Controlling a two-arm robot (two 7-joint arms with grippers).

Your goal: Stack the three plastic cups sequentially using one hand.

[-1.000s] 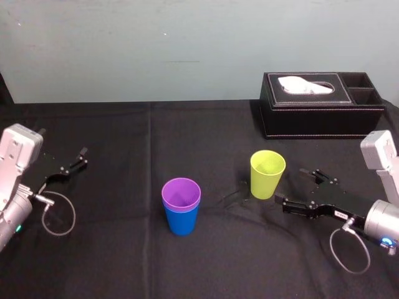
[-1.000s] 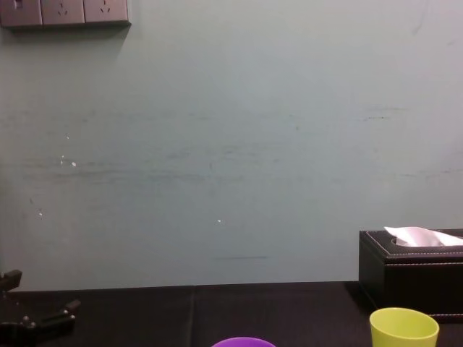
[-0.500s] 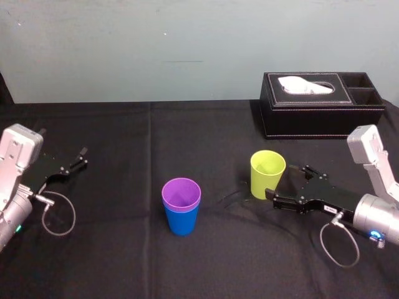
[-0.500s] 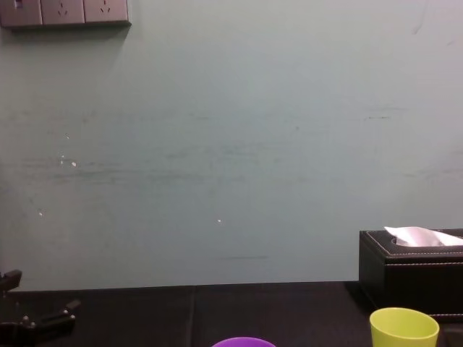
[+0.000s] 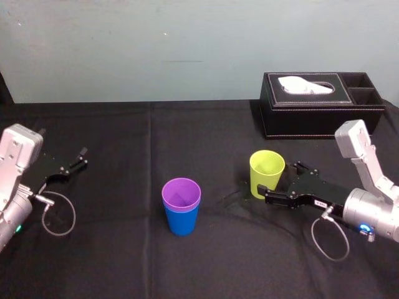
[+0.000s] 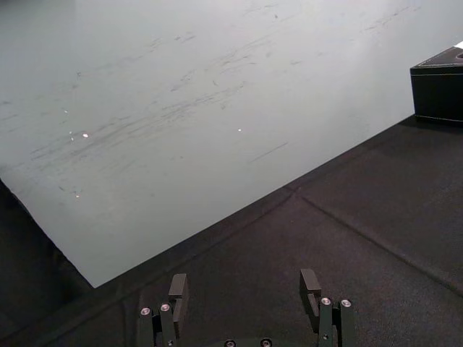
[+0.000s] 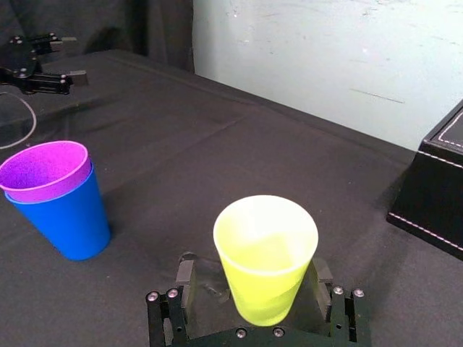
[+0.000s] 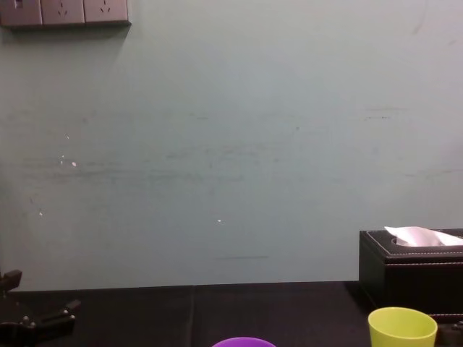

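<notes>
The right tool (image 5: pixel 278 179), jaws apart, straddles the upright lime cup (image 5: pixel 267 173) on the desk (image 5: pixel 187 134), at 2 o'clock from the purple cup (image 5: pixel 181 191) nested in a blue cup (image 5: pixel 182 219); contact is unclear; the left tool (image 5: pixel 77 159) idles, spread, at 9 o'clock.

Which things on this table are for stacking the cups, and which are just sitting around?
For the job: lime cup; purple cup, nested in blue cup; right gripper, open around the lime cup.
Lying about: tissue box; left gripper, parked far left.
</notes>
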